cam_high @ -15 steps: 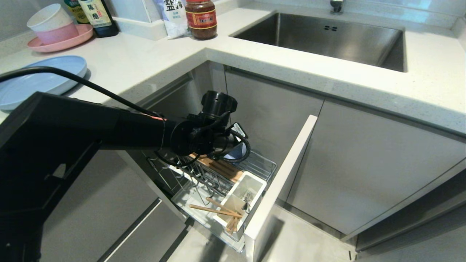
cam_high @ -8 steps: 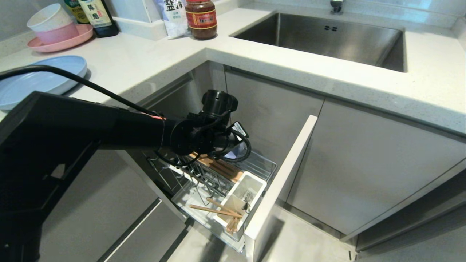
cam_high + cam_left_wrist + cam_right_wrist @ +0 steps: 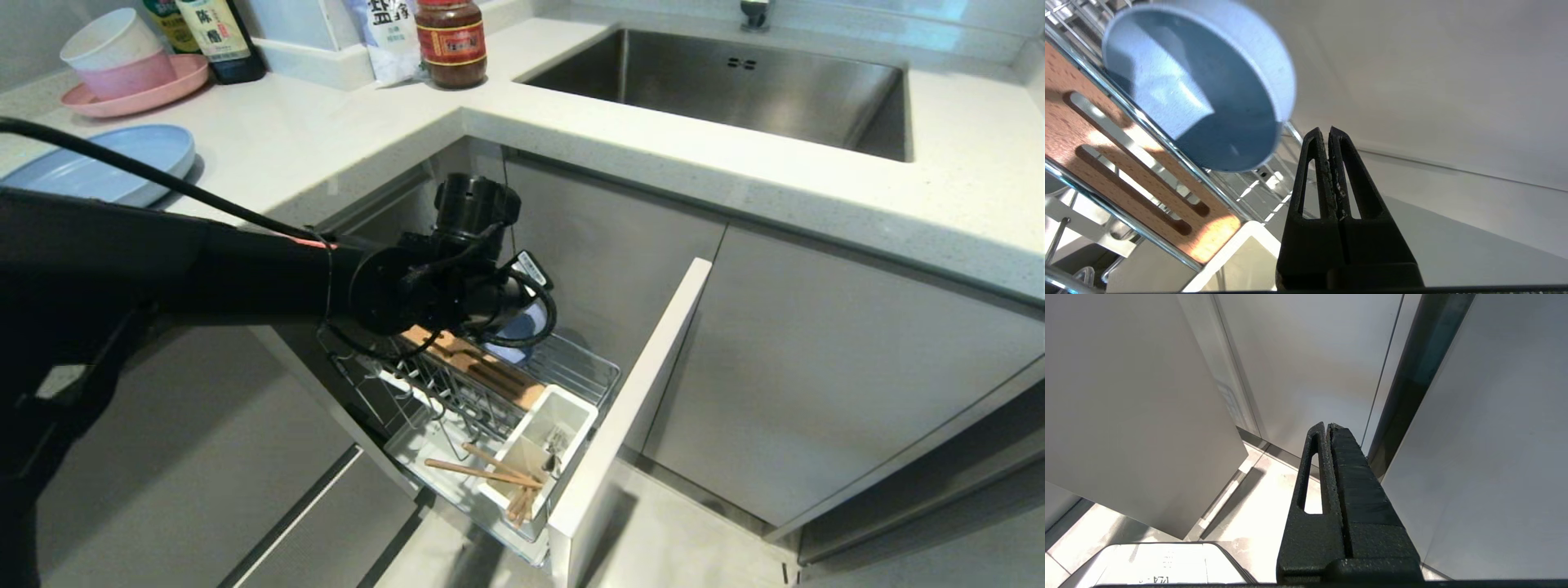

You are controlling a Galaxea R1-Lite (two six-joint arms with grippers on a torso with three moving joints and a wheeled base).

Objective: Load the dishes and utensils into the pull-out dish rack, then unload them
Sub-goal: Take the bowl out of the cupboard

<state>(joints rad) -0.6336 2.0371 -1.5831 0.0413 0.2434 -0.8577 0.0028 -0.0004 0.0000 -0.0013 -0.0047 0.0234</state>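
Observation:
The pull-out dish rack (image 3: pixel 581 369) stands pulled out below the counter corner. The blue-grey bowl (image 3: pixel 1200 90) rests tilted in its wire basket beside the slotted wooden strip (image 3: pixel 1126 163). In the head view my left wrist hides most of the bowl (image 3: pixel 513 331). My left gripper (image 3: pixel 1325 131) hangs shut and empty just above the rack, apart from the bowl. The wooden chopsticks (image 3: pixel 482 469) lean in the white utensil cup (image 3: pixel 549 420) beside a silver fork (image 3: pixel 557 445). On the counter at far left lies the light-blue plate (image 3: pixel 98 167). My right gripper (image 3: pixel 1327 425) is parked shut near the floor.
The rack's pale front panel (image 3: pixel 633 400) juts out to the right of the basket. Grey cabinet doors (image 3: pixel 816 367) flank it. A pink plate with stacked bowls (image 3: pixel 131 69), bottles and a jar (image 3: pixel 451 41) stand at the counter's back, with the sink (image 3: pixel 735 82) to the right.
My left arm has lifted slightly from the rack. The bowl stays in the basket.

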